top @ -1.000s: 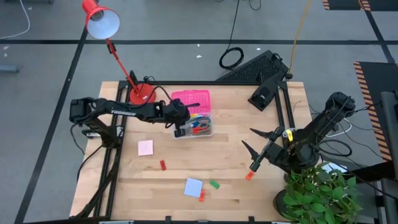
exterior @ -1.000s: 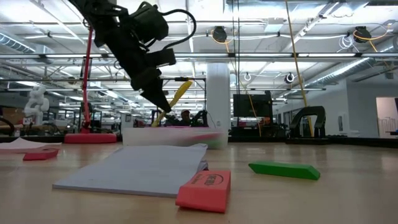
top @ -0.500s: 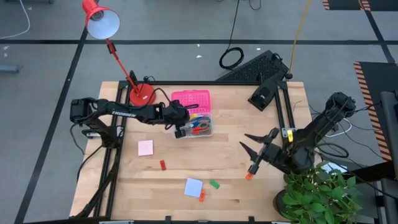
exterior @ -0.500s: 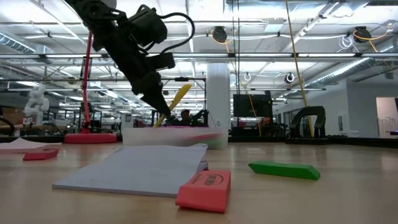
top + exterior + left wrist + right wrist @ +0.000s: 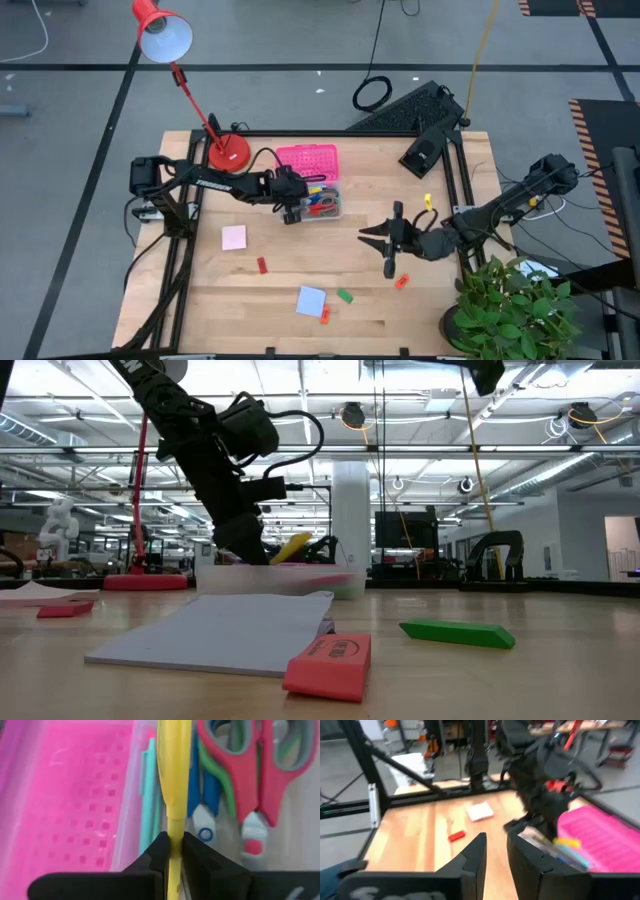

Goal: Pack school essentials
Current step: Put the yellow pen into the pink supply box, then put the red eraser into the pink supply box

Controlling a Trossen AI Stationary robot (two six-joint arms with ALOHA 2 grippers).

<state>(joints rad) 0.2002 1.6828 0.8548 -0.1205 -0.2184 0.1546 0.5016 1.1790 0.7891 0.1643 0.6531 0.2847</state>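
My left gripper (image 5: 291,212) hangs over the near left end of the clear box (image 5: 330,209), shut on a yellow pen (image 5: 174,765). The box holds red-, blue- and green-handled scissors (image 5: 239,775) and a teal pencil (image 5: 148,810); its pink lid (image 5: 308,161) lies open behind it. On the table lie a pink note pad (image 5: 234,237), a blue note pad (image 5: 311,301), red erasers (image 5: 262,265) and a green eraser (image 5: 345,296). My right gripper (image 5: 383,248) hovers almost shut at the table's middle right, holding nothing. My left gripper pinches the yellow pen's thin end (image 5: 174,827) between its two fingers. The fingers slant down from the table's left side. The pen runs forward from them, tilted low (image 5: 291,547), and its thick part lies over the box between the teal pencil and the blue-handled scissors.
A red desk lamp (image 5: 228,152) stands at the far left corner beside the lid. A black keyboard and stand (image 5: 425,120) sit at the far right. An orange-red eraser (image 5: 402,282) lies near my right gripper; a plant (image 5: 515,305) fills the near right corner.
My left gripper has gone down toward the box, and the yellow pen has come down to the box's rim, still slanting. My right gripper has moved toward the table's left edge, from the right side to the middle, closing.
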